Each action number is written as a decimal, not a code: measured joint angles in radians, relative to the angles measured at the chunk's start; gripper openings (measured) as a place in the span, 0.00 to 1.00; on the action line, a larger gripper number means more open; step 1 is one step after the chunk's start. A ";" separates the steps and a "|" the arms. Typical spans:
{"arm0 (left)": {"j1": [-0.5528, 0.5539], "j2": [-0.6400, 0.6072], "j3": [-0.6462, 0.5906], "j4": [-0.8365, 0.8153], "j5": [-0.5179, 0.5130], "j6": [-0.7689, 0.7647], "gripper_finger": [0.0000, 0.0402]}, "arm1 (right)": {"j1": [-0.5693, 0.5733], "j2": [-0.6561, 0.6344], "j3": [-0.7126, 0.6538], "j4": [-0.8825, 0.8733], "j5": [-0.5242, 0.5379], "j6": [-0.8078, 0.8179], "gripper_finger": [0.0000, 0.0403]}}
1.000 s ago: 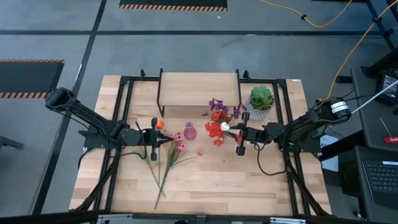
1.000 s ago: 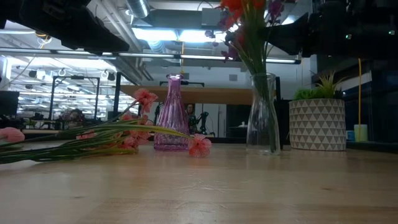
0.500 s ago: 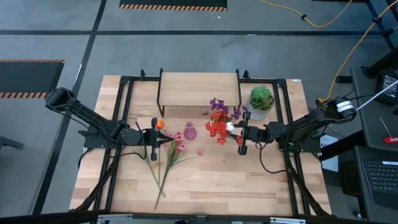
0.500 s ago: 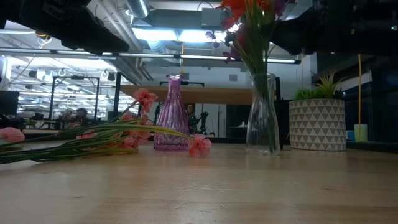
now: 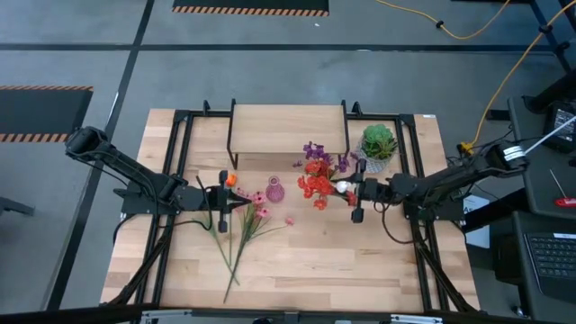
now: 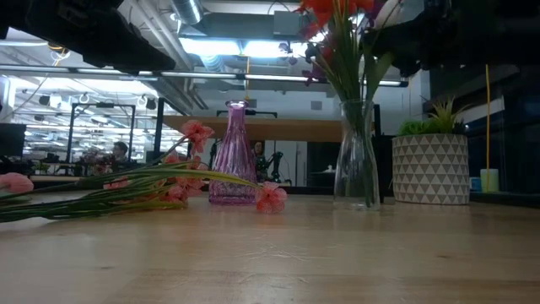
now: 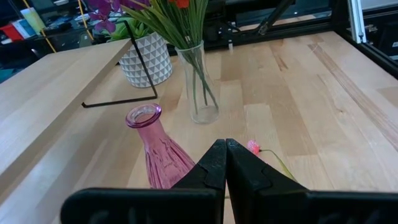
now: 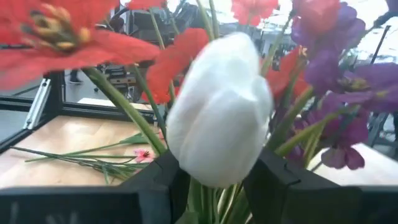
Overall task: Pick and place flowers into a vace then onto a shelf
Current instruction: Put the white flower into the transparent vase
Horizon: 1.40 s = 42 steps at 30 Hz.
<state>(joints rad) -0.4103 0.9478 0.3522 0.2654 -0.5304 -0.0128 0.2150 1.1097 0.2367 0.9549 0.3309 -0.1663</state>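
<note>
At the left of the high view your left hand (image 5: 232,202) is clenched with nothing between its fingers, hovering just above the loose pink flowers (image 5: 245,232) that lie on the bench (image 5: 297,270); come down carelessly and you sweep the stems toward the pink vase (image 5: 274,191) just beside them and may topple it. Centre frame, the clear vase (image 6: 356,156) stands upright with red and purple flowers in it. Just to its right, your right hand (image 5: 353,193) is partly open with the white bud (image 8: 219,109) sitting between its fingers; I cannot tell whether they grip it. If the bud snags as you back off, the stem could lift out or the tall vase tip. The shelf (image 5: 288,126), upper centre, is bare.
</note>
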 joint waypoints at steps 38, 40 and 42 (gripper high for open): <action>0.000 0.000 0.000 -0.002 0.035 0.024 0.01 | 0.073 -0.212 0.365 -1.116 -0.001 0.370 0.32; 0.000 0.000 0.000 -0.002 0.035 0.027 0.01 | 0.077 -0.214 0.374 -1.148 0.001 0.394 0.33; 0.000 0.000 0.000 -0.001 0.035 0.026 0.01 | 0.081 -0.216 0.382 -1.183 0.019 0.406 0.33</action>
<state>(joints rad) -0.4106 0.9482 0.3519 0.2642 -0.4953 0.0137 0.2955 0.8941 0.6190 -0.2278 0.3504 0.2396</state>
